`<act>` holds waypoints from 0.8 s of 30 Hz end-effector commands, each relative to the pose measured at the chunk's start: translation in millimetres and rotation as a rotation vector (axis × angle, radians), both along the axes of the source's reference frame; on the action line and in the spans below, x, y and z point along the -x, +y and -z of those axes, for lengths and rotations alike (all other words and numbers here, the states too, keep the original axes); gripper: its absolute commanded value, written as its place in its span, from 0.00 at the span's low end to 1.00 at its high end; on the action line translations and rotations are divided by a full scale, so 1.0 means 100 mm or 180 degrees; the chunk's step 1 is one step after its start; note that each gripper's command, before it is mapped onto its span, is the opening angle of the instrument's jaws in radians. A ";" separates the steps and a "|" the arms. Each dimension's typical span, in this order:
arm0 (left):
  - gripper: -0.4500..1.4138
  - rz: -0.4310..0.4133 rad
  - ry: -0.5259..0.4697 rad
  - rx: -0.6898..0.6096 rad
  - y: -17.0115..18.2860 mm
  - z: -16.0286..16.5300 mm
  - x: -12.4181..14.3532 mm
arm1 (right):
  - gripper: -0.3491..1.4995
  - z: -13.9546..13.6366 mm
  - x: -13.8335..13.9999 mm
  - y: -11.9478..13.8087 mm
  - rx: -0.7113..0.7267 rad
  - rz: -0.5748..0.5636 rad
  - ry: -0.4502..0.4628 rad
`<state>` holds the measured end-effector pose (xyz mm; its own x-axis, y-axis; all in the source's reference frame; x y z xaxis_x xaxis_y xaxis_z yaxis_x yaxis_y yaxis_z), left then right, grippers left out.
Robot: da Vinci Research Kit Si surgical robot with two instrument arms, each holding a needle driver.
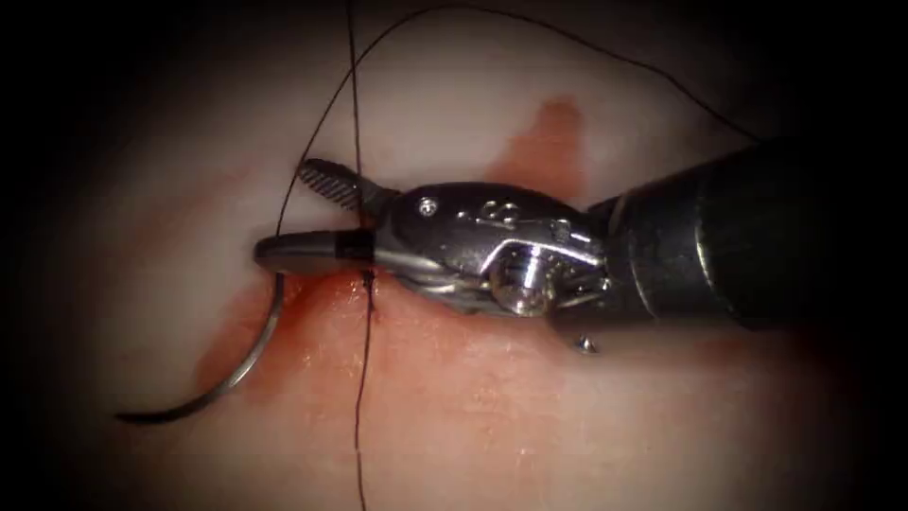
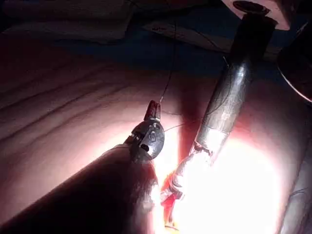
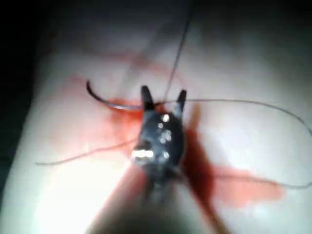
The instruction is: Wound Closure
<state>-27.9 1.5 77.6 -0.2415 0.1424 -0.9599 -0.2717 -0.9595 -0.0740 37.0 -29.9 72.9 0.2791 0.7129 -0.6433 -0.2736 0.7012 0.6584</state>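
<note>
My right tool (image 1: 284, 210) comes in from the right with its jaws open. A taut upright strand of thread (image 1: 357, 142) runs between them and enters the tissue (image 1: 530, 416) at a stitch point just below the lower jaw. The curved needle (image 1: 248, 364) lies free on the tissue left of that strand, its thread end by the lower jaw's tip and its point down to the left. The right wrist view shows the open right tool (image 3: 164, 95), the thread (image 3: 176, 53) and the needle (image 3: 100, 97). My left tool (image 2: 154, 105) is shut on the thread (image 2: 168, 73), which rises from its tip.
Red fluid (image 1: 549, 142) stains the tissue above the right tool and around the needle. A thinner strand (image 1: 567, 38) arcs from the needle's end over the right tool's shaft (image 1: 738, 237). That shaft (image 2: 226, 102) stands beside my left tool.
</note>
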 end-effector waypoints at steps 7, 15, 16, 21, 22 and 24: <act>0.00 -0.0012 -0.0014 0.0006 -0.001 -0.005 0.008 | 0.67 -0.007 -0.009 -0.007 -0.0047 0.0103 0.0072; 0.00 -0.0020 -0.0023 0.0006 -0.004 -0.002 0.010 | 0.00 0.001 -0.006 -0.004 -0.0050 0.0174 0.0250; 0.00 -0.0022 -0.0024 0.0006 -0.005 -0.001 0.010 | 0.00 0.005 -0.005 -0.002 0.0007 0.0164 0.0269; 0.00 -0.0029 -0.0029 0.0006 -0.010 0.002 0.011 | 0.00 0.019 -0.003 0.008 0.0250 0.0178 0.0244; 0.00 -0.0030 -0.0030 0.0006 -0.011 0.002 0.010 | 0.00 0.021 -0.004 0.008 0.0264 0.0185 0.0245; 0.00 -0.0028 -0.0028 0.0004 -0.010 0.003 0.009 | 0.00 0.021 -0.006 0.004 0.0216 0.0323 0.0276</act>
<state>-28.2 0.3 76.8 -0.2342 0.1404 -0.9620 -0.2613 -0.9622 -0.0768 37.0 -29.0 70.4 0.2913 0.6370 -0.7137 -0.1462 0.7669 0.6249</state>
